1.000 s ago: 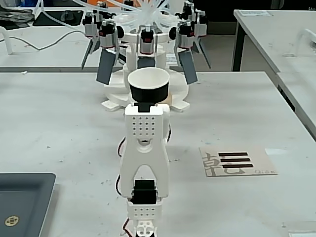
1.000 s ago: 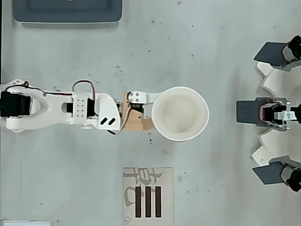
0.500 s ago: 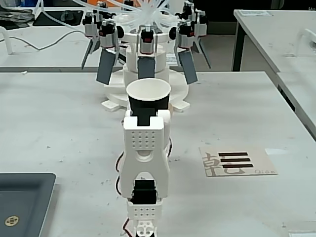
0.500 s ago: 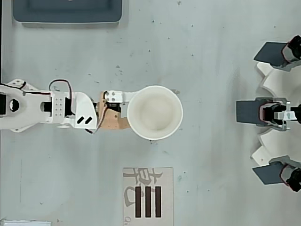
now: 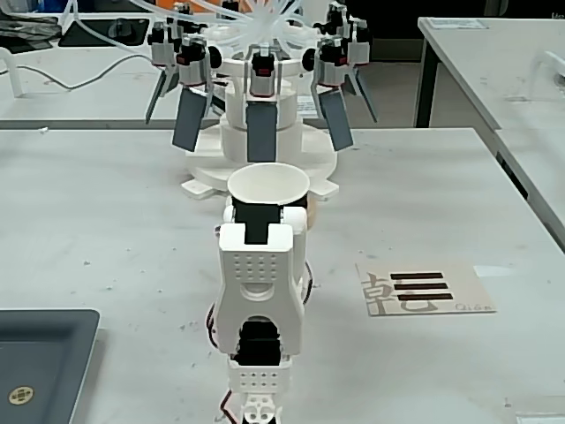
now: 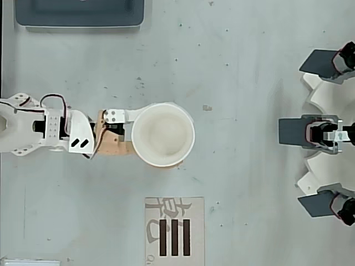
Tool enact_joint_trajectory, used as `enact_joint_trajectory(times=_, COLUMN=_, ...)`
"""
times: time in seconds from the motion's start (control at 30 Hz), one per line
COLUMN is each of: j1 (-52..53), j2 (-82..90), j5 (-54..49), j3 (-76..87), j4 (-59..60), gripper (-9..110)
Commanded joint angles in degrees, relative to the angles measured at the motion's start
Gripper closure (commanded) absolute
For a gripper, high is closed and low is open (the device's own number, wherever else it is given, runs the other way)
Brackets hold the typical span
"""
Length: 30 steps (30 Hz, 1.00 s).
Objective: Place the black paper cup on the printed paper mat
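The black paper cup (image 6: pixel 163 134) stands upright, with its white inside and rolled rim facing the overhead camera. In the fixed view only the cup's rim (image 5: pixel 268 184) and a strip of dark wall show above the arm; its base is hidden. My gripper (image 6: pixel 158 138) is shut on the cup, with a white finger (image 6: pixel 123 115) along one side and a tan finger (image 6: pixel 113 148) along the other. The printed paper mat (image 6: pixel 174 230) lies flat below the cup in the overhead view and apart from it. In the fixed view the mat (image 5: pixel 425 291) is to the right of the arm.
A dark grey tray (image 6: pixel 79 14) sits at the top left of the overhead view, and the tray (image 5: pixel 44 353) is at the lower left of the fixed view. A white machine with grey paddles (image 5: pixel 265 115) stands beyond the cup; its paddles (image 6: pixel 321 133) line the overhead view's right edge.
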Motion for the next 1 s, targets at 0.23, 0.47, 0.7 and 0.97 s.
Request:
enact_joint_trajectory(times=0.23, j1=8.1, j2=2.1, j5=1.1, j3=-0.3, j4=-2.0, gripper=89)
enact_joint_trajectory(times=0.47, j1=14.9, j2=1.1, j5=2.8, j3=-0.4, j4=-2.0, gripper=91)
enact_joint_trajectory(times=0.7, j1=21.1, j2=-2.1, j5=3.2, j3=-3.0, j4=-2.0, gripper=94)
enact_joint_trajectory(times=0.97, j1=26.1, j2=-7.9, j5=3.2, j3=-9.4, j4=-1.9, gripper=96)
